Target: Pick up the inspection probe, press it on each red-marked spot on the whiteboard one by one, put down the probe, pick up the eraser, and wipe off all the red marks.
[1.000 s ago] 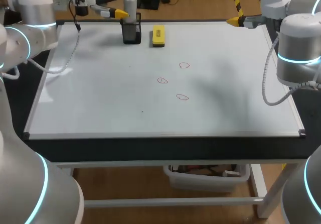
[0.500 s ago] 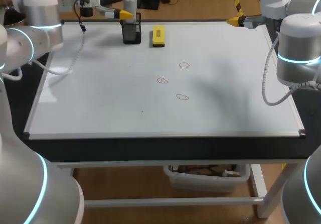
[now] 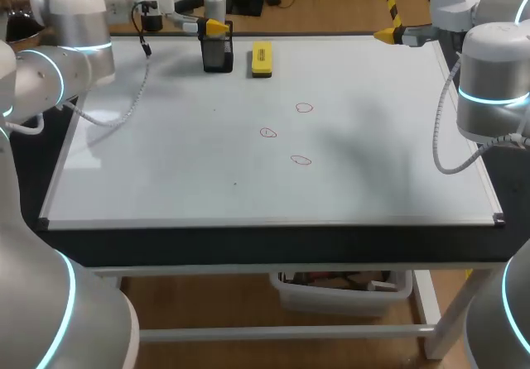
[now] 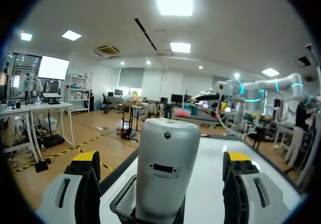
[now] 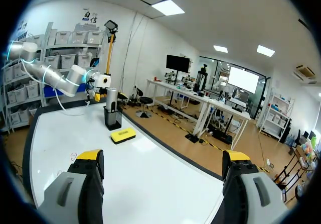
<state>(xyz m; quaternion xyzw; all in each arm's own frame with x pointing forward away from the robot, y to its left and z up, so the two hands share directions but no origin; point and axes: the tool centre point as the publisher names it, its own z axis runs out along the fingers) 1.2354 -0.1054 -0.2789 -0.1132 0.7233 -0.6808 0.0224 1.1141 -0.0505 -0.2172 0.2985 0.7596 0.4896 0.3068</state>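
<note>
At the upper left of the frame, my left gripper [image 3: 214, 25] straddles the inspection probe [image 3: 215, 2] standing in its black mesh holder [image 3: 218, 55], fingers spread and not yet touching it; next, I judge, they must clench and lift.

White arms [image 3: 70, 21], cyan rings [image 3: 493, 98], yellow-tipped grey fingers [image 4: 83, 189]
</note>
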